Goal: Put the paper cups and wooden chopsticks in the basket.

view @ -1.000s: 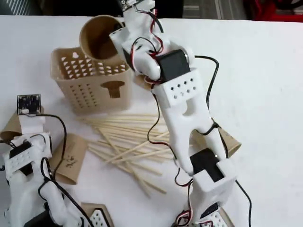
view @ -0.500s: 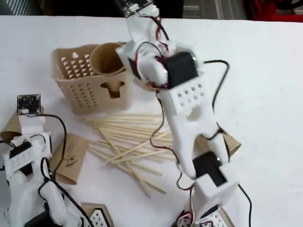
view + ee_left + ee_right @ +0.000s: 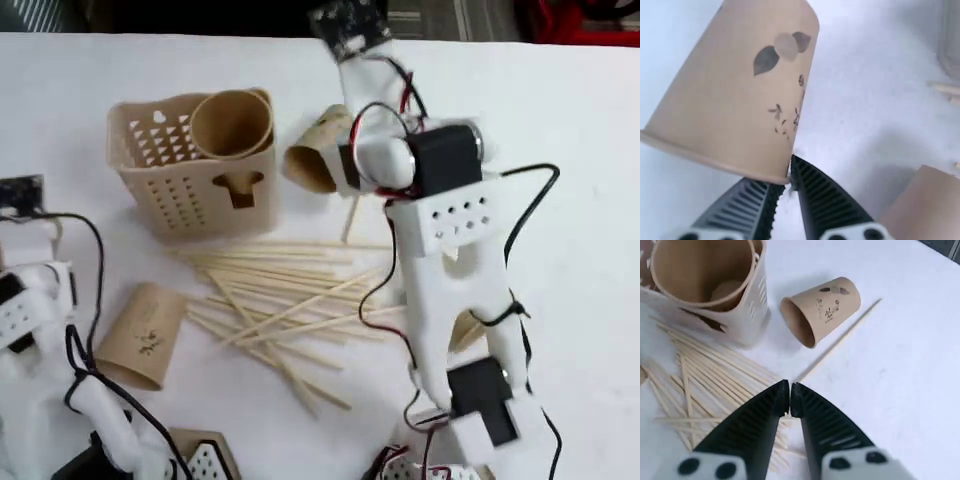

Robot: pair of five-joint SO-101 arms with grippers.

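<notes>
white table (image 3: 580, 120) | left pincer (image 3: 791, 170) clamped on paper cup (image 3: 740, 85) | right pincer (image 3: 789, 388) together

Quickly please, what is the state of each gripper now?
Left gripper: closed on the rim of a paper cup.
Right gripper: closed, holding nothing.

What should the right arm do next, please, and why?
Probably open the right gripper and lower it toward the cup lying on its side beside the basket: the jaws are shut and empty, and another cup already stands in the basket.
</notes>
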